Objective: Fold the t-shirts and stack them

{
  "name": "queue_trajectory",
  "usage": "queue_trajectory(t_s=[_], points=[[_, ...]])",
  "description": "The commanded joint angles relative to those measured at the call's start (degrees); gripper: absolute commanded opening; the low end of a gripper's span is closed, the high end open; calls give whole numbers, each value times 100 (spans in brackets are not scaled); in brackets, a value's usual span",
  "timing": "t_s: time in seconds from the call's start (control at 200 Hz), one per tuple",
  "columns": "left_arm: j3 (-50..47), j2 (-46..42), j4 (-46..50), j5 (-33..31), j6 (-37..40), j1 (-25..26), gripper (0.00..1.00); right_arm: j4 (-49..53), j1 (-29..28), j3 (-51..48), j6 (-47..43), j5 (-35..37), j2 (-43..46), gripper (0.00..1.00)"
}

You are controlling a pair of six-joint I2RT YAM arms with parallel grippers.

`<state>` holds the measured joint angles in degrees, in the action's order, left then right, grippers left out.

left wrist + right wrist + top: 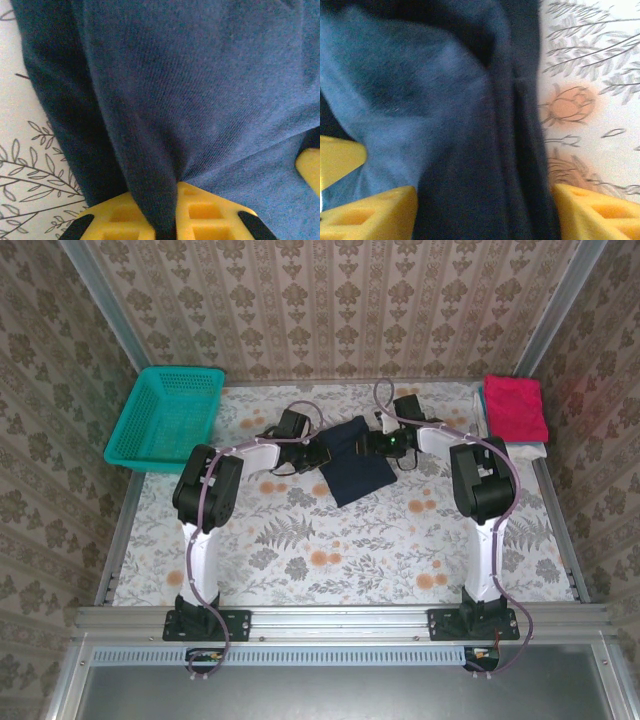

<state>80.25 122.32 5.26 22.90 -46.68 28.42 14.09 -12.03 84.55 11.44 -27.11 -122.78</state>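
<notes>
The near half of the counter [300,560] lies bare in front of the arm bases, with open floral cloth from the left rail to the right one.

Past that, in the middle, the navy shirt [357,472] lies bunched into a rough oblong, tilted, with both arms reaching in to it. The left gripper [318,454] sits at its left edge. Its yellow fingers [210,210] are nearly closed, with a ridge of navy cloth pinched between them. The right gripper [383,445] is at the shirt's far right edge. Its fingers [370,215] stand wide apart, and a thick dark fold fills the gap between them. I cannot tell whether they are pressing on the fold. Bare counter shows just to the right of that fold in the right wrist view.

There is free counter on both sides of the shirt and in front of it.

At the far left, the teal basket [165,418] sits at the corner with nothing in it, its left side reaching over the left rail. At the far right corner, the pink shirt [515,405] lies folded on top of the white shirt [528,450], close against the side rail and well apart from the navy one.
</notes>
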Motion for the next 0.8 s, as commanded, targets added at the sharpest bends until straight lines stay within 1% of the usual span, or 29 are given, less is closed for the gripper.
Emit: queue_trajectory(t_s=[0.0,0.2,0.3,0.39,0.425,0.475,0.485,0.515,0.59,0.65,0.69,0.695,0.725,0.755,0.795], points=[[-175,256,163,4,5,-34,12,210,-104,-2,-122,-492,-147,66],[-198,353,82,74,-33,-30,11,22,-212,23,-54,-909,-299,55],[-193,349,68,83,-34,-29,11,50,-218,111,11,-955,-437,45],[-216,314,67,73,-18,-30,12,67,-213,147,41,-918,-471,29],[-233,290,55,74,-10,-30,12,97,-212,162,34,-905,-460,21],[-246,251,50,90,8,-30,15,173,-214,187,-3,-825,-438,2],[-253,242,47,92,16,-30,16,191,-212,194,-20,-803,-426,0],[-270,196,43,86,26,-30,22,243,-216,197,-76,-721,-385,0],[-359,-14,-10,71,36,-21,40,469,-226,233,-329,-288,-248,0],[-428,-250,-11,-21,87,-13,52,744,-237,261,-618,374,-112,0],[-471,-426,18,-109,143,-11,65,778,-227,218,-575,826,-4,0],[-473,-445,23,-118,147,-7,67,761,-215,201,-561,850,7,0],[-503,-574,50,-175,203,-3,80,573,-148,92,-507,772,69,0],[-539,-698,86,-233,262,-3,90,484,-100,22,-450,741,130,0],[-574,-859,130,-297,314,9,99,476,-73,16,-390,859,166,0]])
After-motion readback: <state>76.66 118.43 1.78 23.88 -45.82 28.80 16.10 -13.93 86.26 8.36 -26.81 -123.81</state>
